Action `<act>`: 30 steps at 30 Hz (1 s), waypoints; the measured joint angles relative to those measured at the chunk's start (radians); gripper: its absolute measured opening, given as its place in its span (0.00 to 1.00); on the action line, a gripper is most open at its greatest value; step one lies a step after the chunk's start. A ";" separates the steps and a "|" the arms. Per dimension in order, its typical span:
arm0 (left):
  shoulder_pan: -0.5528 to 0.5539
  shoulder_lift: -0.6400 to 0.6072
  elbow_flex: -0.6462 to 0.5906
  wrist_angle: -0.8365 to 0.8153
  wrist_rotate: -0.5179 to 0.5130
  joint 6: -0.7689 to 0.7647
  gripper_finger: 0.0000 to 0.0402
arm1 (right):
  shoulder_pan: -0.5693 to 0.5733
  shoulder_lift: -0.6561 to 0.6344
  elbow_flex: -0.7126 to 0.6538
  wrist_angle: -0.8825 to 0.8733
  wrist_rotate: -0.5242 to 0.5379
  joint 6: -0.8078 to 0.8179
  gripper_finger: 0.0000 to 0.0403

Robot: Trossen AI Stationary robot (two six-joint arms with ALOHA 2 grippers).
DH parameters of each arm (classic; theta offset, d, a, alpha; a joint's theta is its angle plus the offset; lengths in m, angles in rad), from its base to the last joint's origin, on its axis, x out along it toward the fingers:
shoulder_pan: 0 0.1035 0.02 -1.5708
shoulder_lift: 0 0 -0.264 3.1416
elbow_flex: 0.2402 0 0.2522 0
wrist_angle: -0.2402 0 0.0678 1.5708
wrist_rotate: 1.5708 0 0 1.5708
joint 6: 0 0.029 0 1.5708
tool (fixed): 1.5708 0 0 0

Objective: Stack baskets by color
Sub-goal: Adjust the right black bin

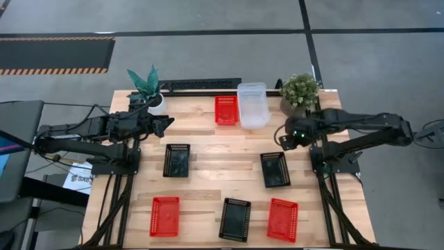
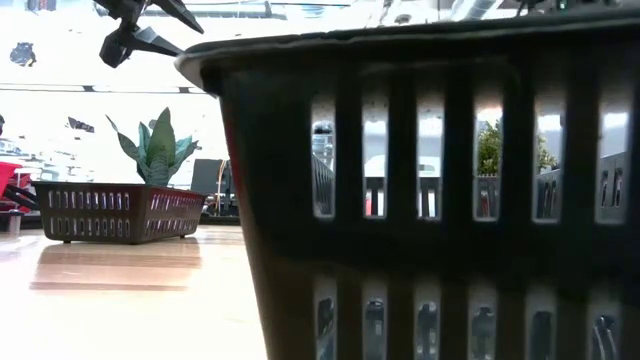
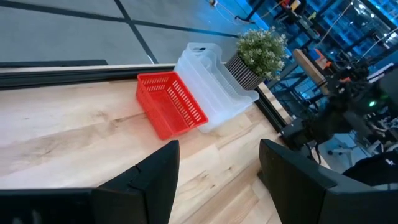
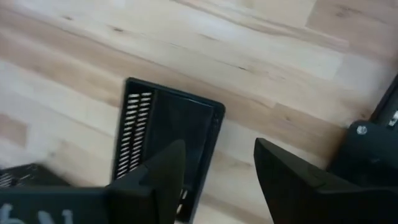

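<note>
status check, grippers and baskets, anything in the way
Left gripper open, empty, near plant. Right gripper open, empty, above black basket. Clear baskets stacked beside red basket; others scattered. Nothing blocking.

Along the back edge of my table a red mesh basket (image 1: 226,110) sits just beside the clear baskets (image 1: 252,104), which are nested in one see-through stack and lie a little askew. Across the middle lie two black mesh baskets apart from each other, one on my left side (image 1: 176,160) and one on my right side (image 1: 275,169), each upright and empty. Along the front edge, spread apart, are a red basket at the left (image 1: 164,215), a black basket in the centre (image 1: 235,219) and another red basket at the right (image 1: 282,219).
</note>
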 joint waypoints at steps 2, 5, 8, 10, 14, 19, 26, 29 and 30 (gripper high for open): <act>0.000 0.000 0.000 0.000 0.000 0.000 0.52 | 0.026 -0.005 -0.042 0.022 0.022 0.046 0.55; 0.000 0.000 0.000 0.000 -0.001 0.000 0.52 | 0.052 -0.005 -0.085 0.048 0.039 0.086 0.57; 0.000 0.000 0.000 0.000 -0.001 0.000 0.52 | 0.070 -0.005 -0.117 0.091 0.040 0.117 0.58; 0.000 0.000 0.000 0.000 -0.001 0.000 0.52 | 0.079 -0.004 -0.129 0.112 0.047 0.128 0.58; 0.000 0.000 0.000 -0.001 -0.003 0.007 0.52 | 0.089 0.011 -0.129 0.122 0.105 0.167 0.58; 0.000 0.000 0.000 -0.001 0.001 0.010 0.52 | 0.104 0.057 -0.129 0.150 0.096 0.180 0.58; 0.000 0.000 0.000 -0.002 0.002 0.009 0.52 | 0.247 0.186 -0.129 0.171 0.070 0.308 0.58; 0.000 0.000 0.000 -0.002 0.002 0.006 0.52 | 0.298 0.237 -0.129 0.169 0.069 0.362 0.58; 0.000 0.000 0.000 -0.003 0.002 0.010 0.52 | 0.309 0.254 -0.129 0.169 0.067 0.375 0.58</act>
